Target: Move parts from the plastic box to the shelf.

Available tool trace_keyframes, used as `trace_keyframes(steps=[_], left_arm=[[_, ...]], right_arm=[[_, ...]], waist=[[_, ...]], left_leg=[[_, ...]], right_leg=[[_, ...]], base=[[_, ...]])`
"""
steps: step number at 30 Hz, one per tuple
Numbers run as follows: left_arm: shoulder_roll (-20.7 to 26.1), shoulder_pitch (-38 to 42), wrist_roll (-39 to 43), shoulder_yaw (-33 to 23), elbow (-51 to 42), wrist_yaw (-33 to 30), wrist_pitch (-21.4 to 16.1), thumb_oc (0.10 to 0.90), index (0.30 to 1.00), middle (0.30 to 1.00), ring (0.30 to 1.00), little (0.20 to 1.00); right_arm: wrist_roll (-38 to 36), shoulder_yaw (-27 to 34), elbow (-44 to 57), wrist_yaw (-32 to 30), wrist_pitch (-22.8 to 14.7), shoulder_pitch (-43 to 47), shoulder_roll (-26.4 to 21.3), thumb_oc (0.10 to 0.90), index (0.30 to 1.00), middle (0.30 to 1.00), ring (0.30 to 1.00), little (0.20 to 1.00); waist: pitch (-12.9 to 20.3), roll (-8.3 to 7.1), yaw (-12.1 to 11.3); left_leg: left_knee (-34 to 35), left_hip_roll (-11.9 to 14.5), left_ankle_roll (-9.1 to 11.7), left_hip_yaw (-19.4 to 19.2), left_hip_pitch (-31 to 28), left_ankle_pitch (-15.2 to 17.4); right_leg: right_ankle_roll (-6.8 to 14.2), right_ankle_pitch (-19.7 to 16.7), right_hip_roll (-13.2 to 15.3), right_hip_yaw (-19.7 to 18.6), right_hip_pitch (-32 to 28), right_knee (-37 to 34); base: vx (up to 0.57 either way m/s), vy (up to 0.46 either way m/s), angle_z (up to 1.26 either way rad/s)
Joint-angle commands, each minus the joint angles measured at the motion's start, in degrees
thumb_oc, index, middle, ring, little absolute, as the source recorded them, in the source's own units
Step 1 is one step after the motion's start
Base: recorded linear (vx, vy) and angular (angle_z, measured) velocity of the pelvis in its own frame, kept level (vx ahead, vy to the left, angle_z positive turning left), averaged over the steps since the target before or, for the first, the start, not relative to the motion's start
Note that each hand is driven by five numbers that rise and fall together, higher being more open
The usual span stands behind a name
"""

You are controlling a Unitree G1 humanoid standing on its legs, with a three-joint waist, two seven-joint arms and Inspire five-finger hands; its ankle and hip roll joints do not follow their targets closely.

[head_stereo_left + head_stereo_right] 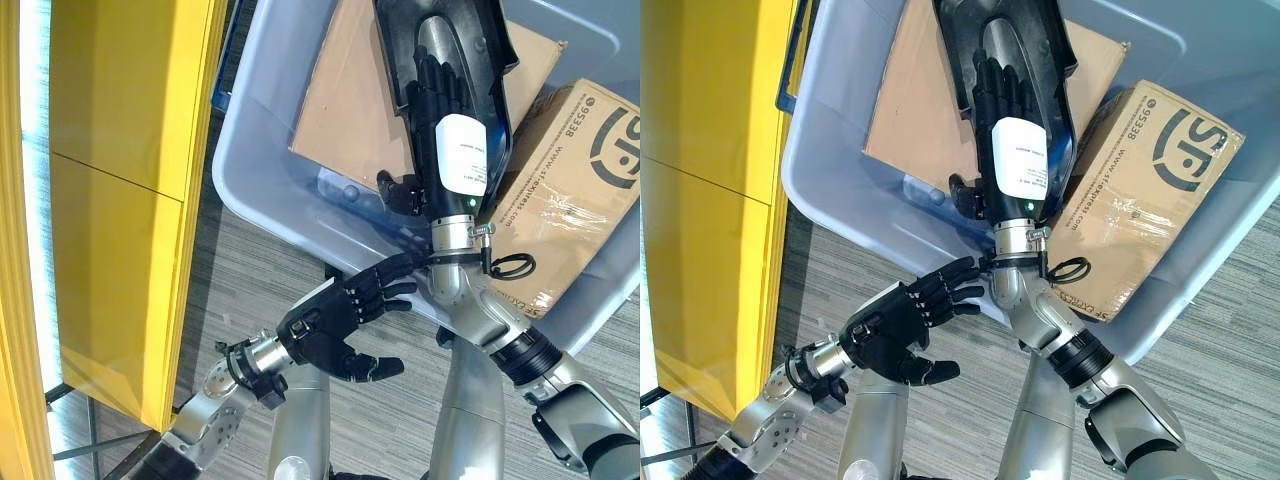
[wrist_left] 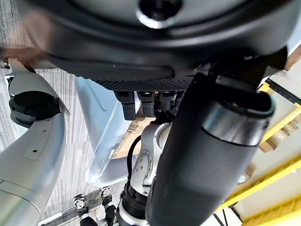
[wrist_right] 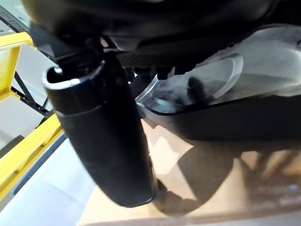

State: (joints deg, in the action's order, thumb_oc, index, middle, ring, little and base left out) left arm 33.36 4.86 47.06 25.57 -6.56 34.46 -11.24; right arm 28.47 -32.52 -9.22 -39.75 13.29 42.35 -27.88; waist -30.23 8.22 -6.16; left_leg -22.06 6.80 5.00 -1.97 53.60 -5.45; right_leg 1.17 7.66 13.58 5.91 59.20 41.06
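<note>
One part under handling: a black moulded part [image 1: 440, 60] is lying inside the plastic box [image 1: 250, 150], resting across a flat cardboard sheet [image 1: 340, 110] and beside a sealed cardboard carton [image 1: 570, 180].
Right robot hand [image 1: 440, 90]: it is reaching into the box with its fingers laid straight inside the hollow of the black part; its thumb [image 1: 398, 190] is sticking out at the part's near edge. No closed grasp is showing, so it is reading as released, fingers extended.
Right wrist view: the black part's rim [image 3: 225, 122] is running just past the thumb [image 3: 103, 141], with cardboard beneath.
Left robot hand [image 1: 335, 320]: it is hovering outside the box, near its front wall, over the grey floor [image 1: 250, 280]; fingers loosely spread, holding nothing.
Shelf: a yellow shelf unit [image 1: 120, 200] is standing to the robot's left, close beside the box.
Step in hand: judged as the pick-up stage, with the part not yet lifted.
Next move: likely calling for the right fingers and thumb to close on the part's wall, then a lift clear of the box rim and a swing left toward the shelf.
</note>
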Motion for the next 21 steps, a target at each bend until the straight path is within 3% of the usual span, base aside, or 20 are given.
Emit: trace_keyframes(steps=[1,12,17,21], left_arm=[[0.9,-0.6,2.4,2.4,-8.8,4.2,-0.4,0.900,1.000,1.000,1.000,1.000],[4.5,-3.8,5.5,-0.7,-12.0,5.8,-0.7,0.900,1.000,1.000,1.000,1.000],[4.9,-4.8,5.7,-1.6,-12.8,5.7,-1.0,0.900,1.000,1.000,1.000,1.000],[4.8,-4.9,5.0,-1.7,-13.4,5.0,-0.8,0.900,1.000,1.000,1.000,1.000]], right_arm=[[6.6,1.0,-0.4,1.0,3.3,3.7,-4.7,0.900,1.000,1.000,1.000,1.000],[8.2,4.9,5.9,11.6,6.7,6.1,-15.4,0.900,1.000,1.000,1.000,1.000],[1.1,7.5,6.8,9.5,6.8,3.3,-16.8,0.900,1.000,1.000,1.000,1.000],[-5.0,9.3,6.6,6.5,4.4,0.9,-15.7,0.900,1.000,1.000,1.000,1.000]], waist=[[0.4,4.32,-0.5],[0.4,2.96,0.4],[0.4,2.42,1.2],[0.4,2.11,1.6]], left_leg=[[-0.6,-3.3,-4.3,-2.0,1.1,4.8],[-0.6,-2.3,-3.9,-2.4,0.1,5.1],[-0.8,-1.9,-3.9,-2.6,0.1,5.3],[-0.8,-1.8,-3.9,-2.7,0.1,5.4]], right_leg=[[0.2,3.1,-2.8,-0.1,-3.5,-1.0],[0.1,3.4,-3.3,-0.3,-4.9,-1.3],[0.1,3.5,-3.7,-0.5,-4.9,-1.3],[0.0,3.5,-4.1,-0.7,-5.0,-1.5]], base=[[0.00,-0.059,0.11],[0.00,-0.012,0.01],[0.00,0.000,0.00],[0.00,-0.001,-0.03]])
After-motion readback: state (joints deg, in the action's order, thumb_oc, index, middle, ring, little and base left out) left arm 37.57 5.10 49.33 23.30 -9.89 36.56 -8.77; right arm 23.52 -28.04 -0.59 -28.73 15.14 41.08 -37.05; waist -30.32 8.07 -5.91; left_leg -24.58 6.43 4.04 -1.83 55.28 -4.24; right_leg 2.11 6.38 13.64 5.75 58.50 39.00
